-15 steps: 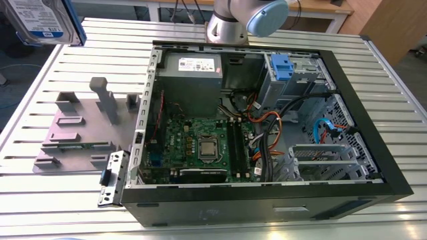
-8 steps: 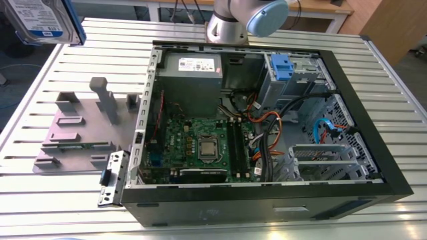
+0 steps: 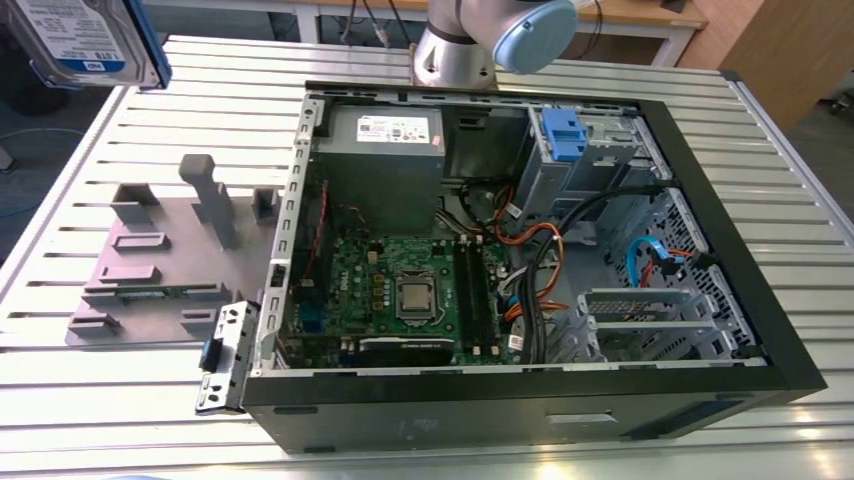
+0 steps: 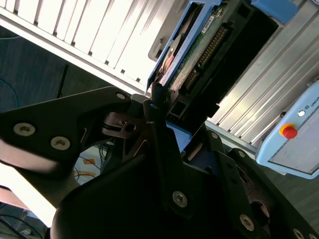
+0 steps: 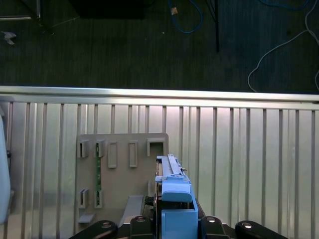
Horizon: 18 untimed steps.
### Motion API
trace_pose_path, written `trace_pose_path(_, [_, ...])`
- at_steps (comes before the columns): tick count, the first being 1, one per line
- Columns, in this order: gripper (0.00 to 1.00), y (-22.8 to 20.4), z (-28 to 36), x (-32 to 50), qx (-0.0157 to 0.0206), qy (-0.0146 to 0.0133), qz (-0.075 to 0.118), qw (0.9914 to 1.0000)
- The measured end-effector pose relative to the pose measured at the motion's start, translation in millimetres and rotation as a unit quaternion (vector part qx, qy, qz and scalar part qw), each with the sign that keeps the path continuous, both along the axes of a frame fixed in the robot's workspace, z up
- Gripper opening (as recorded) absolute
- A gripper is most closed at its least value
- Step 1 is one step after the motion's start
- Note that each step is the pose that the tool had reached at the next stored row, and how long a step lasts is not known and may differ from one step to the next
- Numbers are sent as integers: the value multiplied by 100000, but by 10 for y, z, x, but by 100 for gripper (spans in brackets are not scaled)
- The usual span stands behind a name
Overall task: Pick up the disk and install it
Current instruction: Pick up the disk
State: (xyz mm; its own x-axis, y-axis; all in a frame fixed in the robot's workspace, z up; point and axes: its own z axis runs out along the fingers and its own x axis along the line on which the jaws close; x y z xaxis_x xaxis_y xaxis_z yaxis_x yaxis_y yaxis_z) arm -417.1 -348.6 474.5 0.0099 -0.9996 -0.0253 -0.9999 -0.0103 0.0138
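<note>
Gripper (image 5: 175, 225) jaws are clamped tight on one end of the disk (image 5: 171, 172), holding it edge-on above the grey fixture plate (image 5: 119, 149) beneath, so it might pivot or slip and reach the computer case (image 3: 441, 420), well aside, crooked.

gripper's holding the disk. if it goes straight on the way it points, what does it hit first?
Probably the grey fixture plate on the slatted table, near its edge, with the held disk touching before the gripper does. The first wrist view lines them up there, but depth is unclear.
</note>
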Motion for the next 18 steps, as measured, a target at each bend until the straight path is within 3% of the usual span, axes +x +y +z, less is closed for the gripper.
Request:
trace_pose_path(9, [36, 0, 18, 0, 2, -3, 2, 100000])
trace_pose_path(18, [36, 0, 96, 0, -30, -4, 3, 100000])
